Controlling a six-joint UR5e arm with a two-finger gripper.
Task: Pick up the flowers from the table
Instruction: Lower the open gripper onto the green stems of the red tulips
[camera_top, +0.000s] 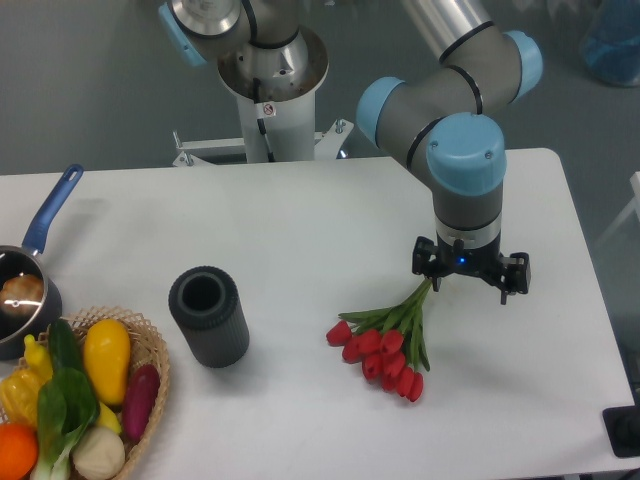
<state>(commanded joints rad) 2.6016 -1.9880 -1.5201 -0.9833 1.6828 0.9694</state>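
Hovered hand (467, 283) directly over stem ends of the flowers (385, 346) lying on the desk (300, 250), buds down-left; fingers spread wide open; best clamped low on bunched stems, squarely.

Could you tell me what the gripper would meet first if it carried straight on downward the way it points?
Probably the stem end of the flowers below the gripper, then the table; depth is unclear.
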